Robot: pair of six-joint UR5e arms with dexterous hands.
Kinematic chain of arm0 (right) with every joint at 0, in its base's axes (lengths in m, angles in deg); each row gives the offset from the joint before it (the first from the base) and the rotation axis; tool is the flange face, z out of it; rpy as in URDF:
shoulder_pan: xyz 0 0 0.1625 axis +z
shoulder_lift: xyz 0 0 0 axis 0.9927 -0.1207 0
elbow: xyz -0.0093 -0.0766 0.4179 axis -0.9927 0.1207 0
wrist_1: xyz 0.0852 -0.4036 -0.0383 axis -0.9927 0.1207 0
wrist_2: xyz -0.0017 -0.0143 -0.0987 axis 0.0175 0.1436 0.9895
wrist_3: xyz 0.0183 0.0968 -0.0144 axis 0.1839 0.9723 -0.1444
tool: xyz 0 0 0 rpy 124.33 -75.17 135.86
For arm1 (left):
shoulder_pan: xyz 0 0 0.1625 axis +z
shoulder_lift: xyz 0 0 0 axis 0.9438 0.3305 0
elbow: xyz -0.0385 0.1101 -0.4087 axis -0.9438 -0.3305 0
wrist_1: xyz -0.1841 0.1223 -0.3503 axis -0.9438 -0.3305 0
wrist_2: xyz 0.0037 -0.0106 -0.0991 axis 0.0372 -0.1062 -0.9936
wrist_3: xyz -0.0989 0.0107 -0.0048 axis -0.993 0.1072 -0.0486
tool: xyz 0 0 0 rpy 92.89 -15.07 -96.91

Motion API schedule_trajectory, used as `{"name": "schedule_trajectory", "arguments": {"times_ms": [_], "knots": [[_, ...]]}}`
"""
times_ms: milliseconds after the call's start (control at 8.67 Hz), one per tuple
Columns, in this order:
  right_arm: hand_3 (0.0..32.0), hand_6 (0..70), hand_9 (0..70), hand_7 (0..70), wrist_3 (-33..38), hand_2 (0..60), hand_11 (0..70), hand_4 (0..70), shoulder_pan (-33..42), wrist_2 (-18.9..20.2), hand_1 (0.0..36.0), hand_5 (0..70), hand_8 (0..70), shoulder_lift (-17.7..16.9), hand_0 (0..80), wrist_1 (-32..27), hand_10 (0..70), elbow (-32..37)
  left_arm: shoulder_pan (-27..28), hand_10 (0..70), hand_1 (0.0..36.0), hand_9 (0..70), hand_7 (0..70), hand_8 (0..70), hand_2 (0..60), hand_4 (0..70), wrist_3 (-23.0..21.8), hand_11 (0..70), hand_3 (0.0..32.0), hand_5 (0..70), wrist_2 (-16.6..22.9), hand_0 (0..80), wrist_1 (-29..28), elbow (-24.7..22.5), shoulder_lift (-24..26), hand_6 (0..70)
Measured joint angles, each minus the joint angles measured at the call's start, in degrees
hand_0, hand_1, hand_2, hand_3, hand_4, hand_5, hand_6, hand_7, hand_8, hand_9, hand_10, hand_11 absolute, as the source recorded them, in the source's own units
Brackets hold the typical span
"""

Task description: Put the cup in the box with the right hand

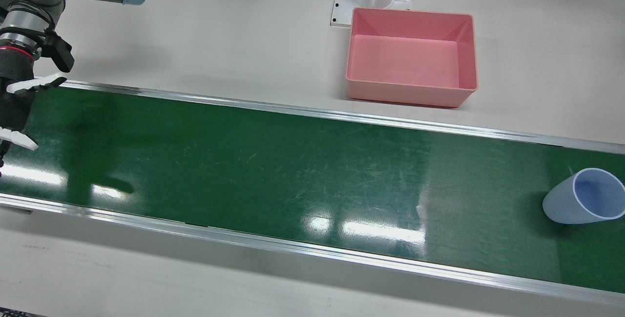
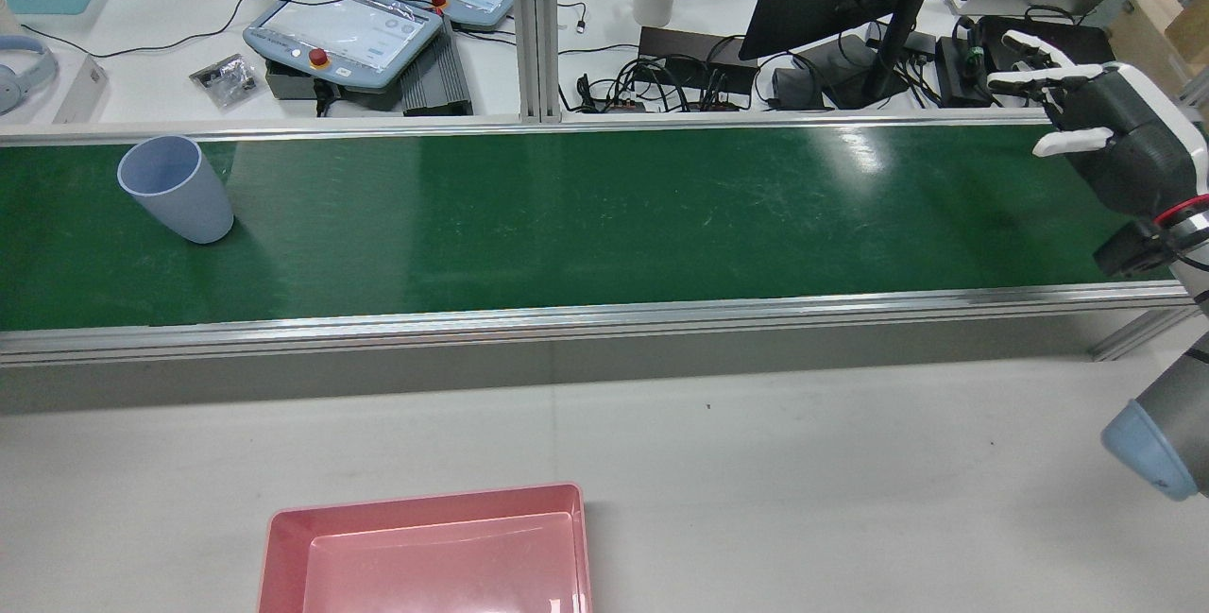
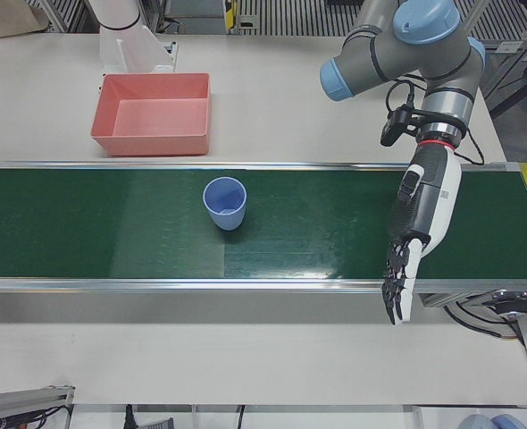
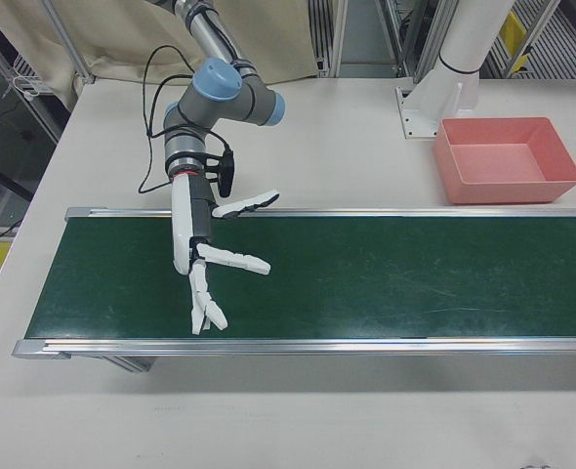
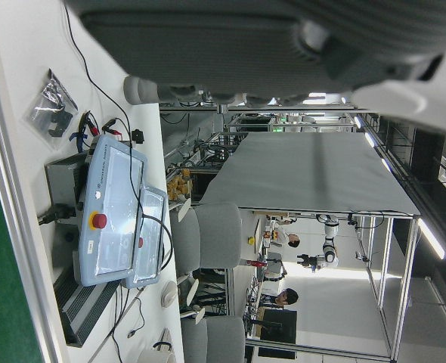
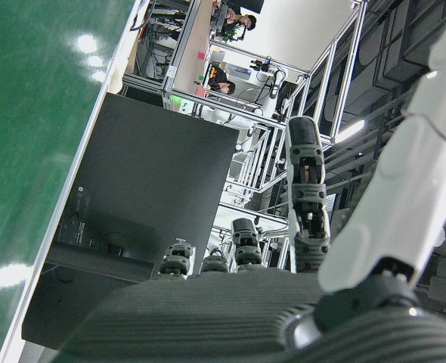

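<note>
Cup: the blue cup (image 2: 177, 188) stands upright, mouth up, on the green belt (image 2: 604, 216), near its middle, a little to the robot's left.
Your right hand (image 2: 1105, 141): fingers spread, holding nothing, over the right end of the belt.
Left hand (image 3: 420, 232): stretched out flat and empty; it's nearer the cup, but this isn't its job.
Key relation: less than half the belt lies between you and the cup, so you reach along it or wait.
Box: the pink box (image 2: 283, 547) is empty on the table's robot-side edge.
</note>
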Motion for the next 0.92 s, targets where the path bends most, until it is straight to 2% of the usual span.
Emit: {"name": "schedule_trajectory", "arguments": {"times_ms": [231, 462, 577, 923], "knots": [[0.0, 3.8, 1.1, 12.7, -0.1, 0.0, 6.9, 37.1, 0.0, 0.0, 8.0, 2.0, 0.0, 0.0, 49.0, 0.0, 4.1, -0.1, 0.0, 0.0, 0.0, 0.0, 0.0, 0.0, 0.0, 0.0, 0.0, 0.0, 0.0, 0.0, 0.0, 0.0, 0.0, 0.0, 0.0, 0.0], [0.0, 3.4, 1.4, 14.3, -0.2, 0.0, 6.3, 25.1, 0.0, 0.0, 7.9, 2.4, 0.0, 0.0, 47.9, 0.0, 3.6, -0.1, 0.0, 0.0, 0.0, 0.0, 0.0, 0.0, 0.0, 0.0, 0.0, 0.0, 0.0, 0.0, 0.0, 0.0, 0.0, 0.0, 0.0, 0.0], [20.2, 0.9, 1.5, 14.9, -0.2, 0.0, 6.0, 15.1, 0.0, 0.0, 8.5, 2.7, 0.0, 0.0, 47.8, 0.0, 3.3, 0.0, 0.0, 0.0, 0.0, 0.0, 0.0, 0.0, 0.0, 0.0, 0.0, 0.0, 0.0, 0.0, 0.0, 0.0, 0.0, 0.0, 0.0, 0.0], [23.4, 0.5, 1.4, 14.4, -0.1, 0.0, 5.9, 13.3, 0.0, 0.0, 8.6, 2.8, 0.0, 0.0, 47.8, 0.0, 3.2, 0.0, 0.0, 0.0, 0.0, 0.0, 0.0, 0.0, 0.0, 0.0, 0.0, 0.0, 0.0, 0.0, 0.0, 0.0, 0.0, 0.0, 0.0, 0.0]]}}
